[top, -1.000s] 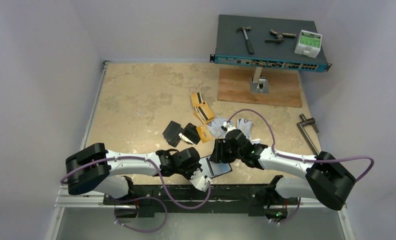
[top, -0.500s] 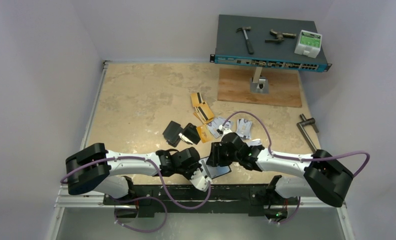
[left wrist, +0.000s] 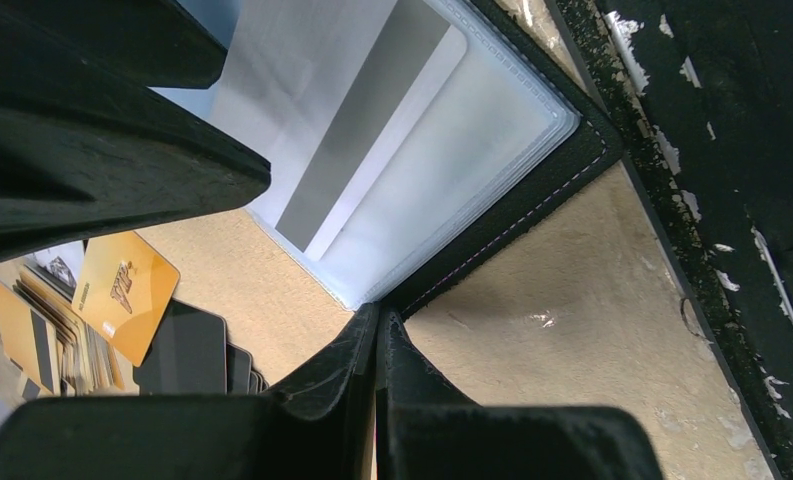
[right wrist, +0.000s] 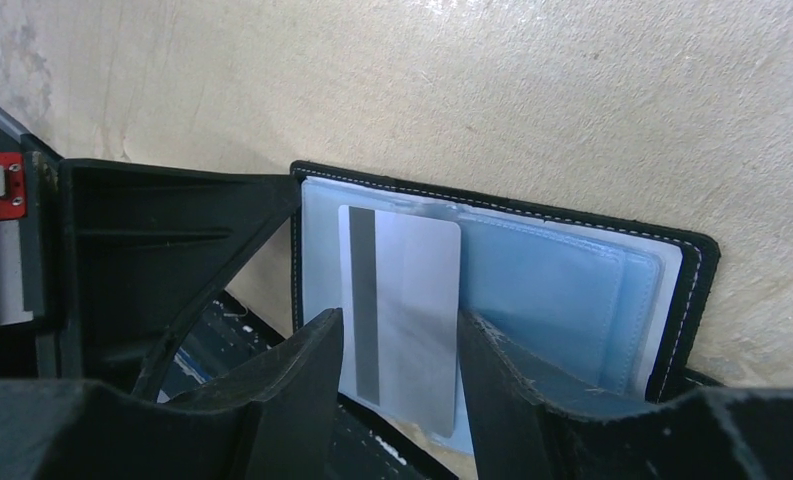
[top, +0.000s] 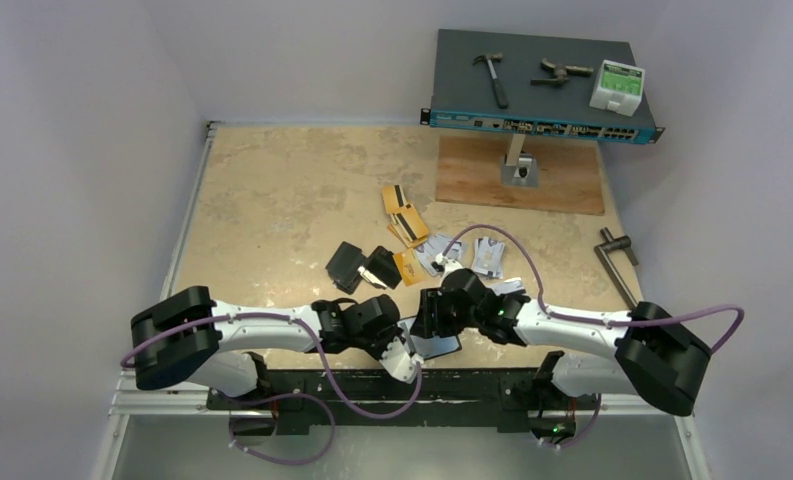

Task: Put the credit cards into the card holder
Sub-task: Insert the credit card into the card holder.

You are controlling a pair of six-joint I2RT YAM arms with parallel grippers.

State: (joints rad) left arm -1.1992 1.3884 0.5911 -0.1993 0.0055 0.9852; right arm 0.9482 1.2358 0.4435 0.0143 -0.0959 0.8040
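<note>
The card holder (top: 440, 346) lies open at the table's near edge, its clear sleeves (right wrist: 572, 290) facing up. My left gripper (left wrist: 377, 320) is shut, its tips pinching the holder's black corner (left wrist: 532, 190). My right gripper (right wrist: 400, 340) is part open around a silver credit card (right wrist: 402, 300) with a grey stripe, its fingers on the card's long edges. The card's far end lies at the mouth of a sleeve; in the left wrist view this credit card (left wrist: 372, 120) shows over the sleeves. More credit cards lie mid-table: orange ones (top: 400, 212) and silver ones (top: 487, 256).
Two black wallet-like things (top: 357, 266) lie left of the loose cards. The black rail (left wrist: 732, 150) runs right below the holder. A wooden board (top: 520, 175) and a network switch (top: 542, 85) carrying tools stand at the back right. A metal handle (top: 617, 262) lies at right.
The right gripper has shifted a little left and nearer with the silver card, further over the open holder. The left arm has stayed put.
</note>
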